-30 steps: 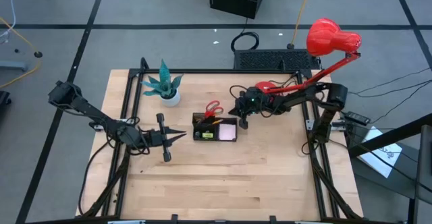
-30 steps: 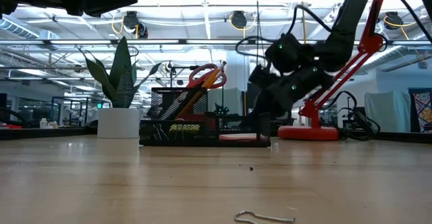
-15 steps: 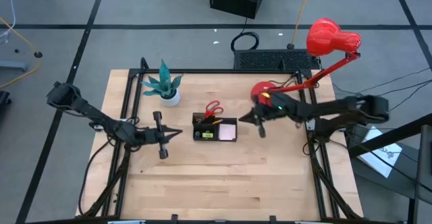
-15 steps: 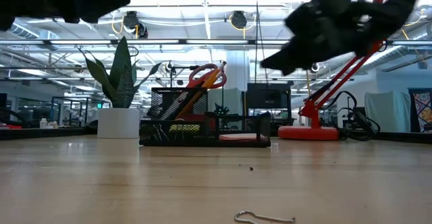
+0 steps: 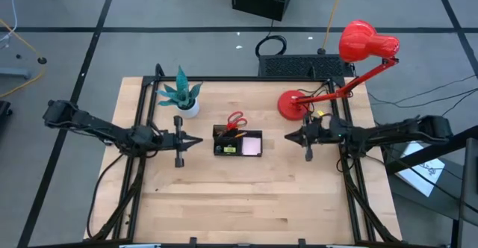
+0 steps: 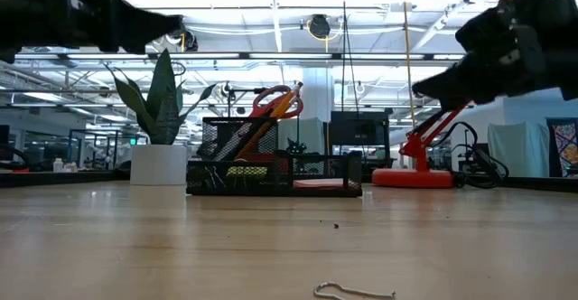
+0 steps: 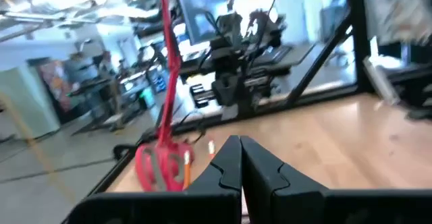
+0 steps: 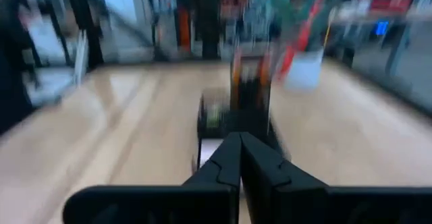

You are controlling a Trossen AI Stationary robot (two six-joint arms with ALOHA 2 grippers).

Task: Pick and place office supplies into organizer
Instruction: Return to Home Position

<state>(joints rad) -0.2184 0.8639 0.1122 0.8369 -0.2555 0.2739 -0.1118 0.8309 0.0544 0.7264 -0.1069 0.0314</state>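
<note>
While both arms hang over the wooden tabletop [image 5: 246,196] with nothing in them, the black organizer [image 5: 224,139] sits near the middle of it. It lies between the two grippers and well apart from each.

The left gripper [image 5: 199,140] is out to the organizer's left and points toward it. Its two dark fingers are pressed together into a point and grip nothing. The right gripper [image 5: 287,137] is out to the organizer's right and also points toward it, its fingers closed and empty in the same way. Seen from table height, both grippers are raised higher than the top of the organizer.

Inside the organizer, red-handled scissors [image 5: 236,119] stand in the tall mesh part at the back, handles up and leaning. Orange pencils [image 5: 232,133] lean beside them. A pale pink sticky-note pad [image 5: 252,145] lies flat in the low right-hand compartment. A small yellow piece [image 5: 228,149] shows in the low part to the left of the pad.

A teal potted plant [image 5: 181,96] stands behind the organizer and to its left. The round base of a red desk lamp [image 5: 293,104] rests behind it and to its right, with the lamp's head reaching past the back edge. A black keyboard [image 5: 306,66] lies just beyond that edge. Near the front of the tabletop lies a small bent wire [image 6: 354,291], alone and well apart from the organizer.
</note>
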